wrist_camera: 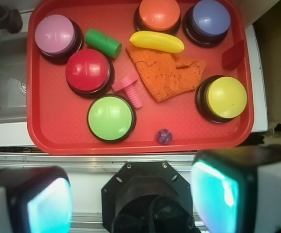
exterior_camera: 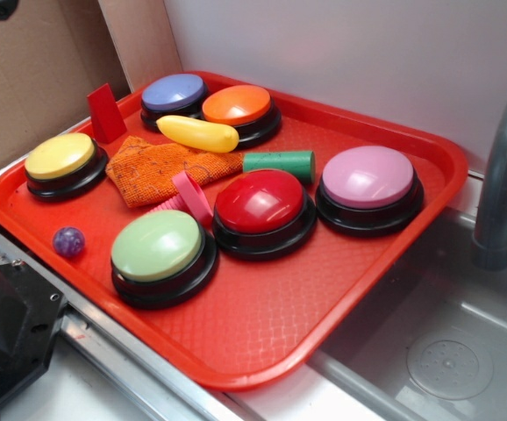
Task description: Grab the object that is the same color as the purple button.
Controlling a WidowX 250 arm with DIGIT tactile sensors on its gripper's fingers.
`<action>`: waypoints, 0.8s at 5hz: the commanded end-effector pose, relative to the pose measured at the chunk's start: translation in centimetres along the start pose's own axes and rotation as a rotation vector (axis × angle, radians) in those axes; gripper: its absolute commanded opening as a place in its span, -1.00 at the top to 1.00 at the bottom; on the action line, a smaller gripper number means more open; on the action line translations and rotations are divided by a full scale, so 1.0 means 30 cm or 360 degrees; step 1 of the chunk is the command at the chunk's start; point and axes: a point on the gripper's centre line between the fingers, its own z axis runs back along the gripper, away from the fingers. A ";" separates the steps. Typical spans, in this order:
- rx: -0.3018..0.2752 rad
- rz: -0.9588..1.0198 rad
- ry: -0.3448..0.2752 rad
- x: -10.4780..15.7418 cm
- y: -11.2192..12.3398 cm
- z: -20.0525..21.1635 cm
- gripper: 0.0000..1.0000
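- Six dome buttons sit on the red tray [exterior_camera: 394,254]: a purple-blue button [exterior_camera: 174,92] and an orange button [exterior_camera: 236,105] at the far edge in the exterior view, a yellow button [exterior_camera: 60,157] at the left, a green button [exterior_camera: 157,246] at the near side, a red button [exterior_camera: 260,201] in the middle, and a pink-lilac button [exterior_camera: 367,176] at the right.
- The purple ball [exterior_camera: 68,240], small, glossy and speckled, lies on bare tray floor near the tray's near-left rim, between the yellow button and the green button and touching neither; in the wrist view it [wrist_camera: 164,136] sits just inside the rim nearest the camera.
- The gripper [wrist_camera: 133,194] is at the bottom of the wrist view, its two fingers spread wide apart with nothing between them, off the tray on the near side of the rim.
- An orange cloth [exterior_camera: 161,167] lies crumpled between the yellow button and the red button, with a yellow banana toy [exterior_camera: 197,133] against its far edge.
- A pink bolt-shaped block [wrist_camera: 129,89] lies between the green button and the cloth.
- A green cylinder [exterior_camera: 279,163] lies on its side between the red button and the orange one.
- A small red block [exterior_camera: 105,112] stands near the tray's far-left corner.
- A grey sink [exterior_camera: 464,342] with a faucet [exterior_camera: 505,175] is beside the tray.
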 end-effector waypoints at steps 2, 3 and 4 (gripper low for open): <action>-0.0013 -0.0032 -0.0009 -0.012 0.069 -0.083 -1.00; -0.0075 -0.0081 -0.0058 -0.011 0.107 -0.149 -1.00; -0.0055 -0.0113 -0.0033 -0.017 0.156 -0.257 -1.00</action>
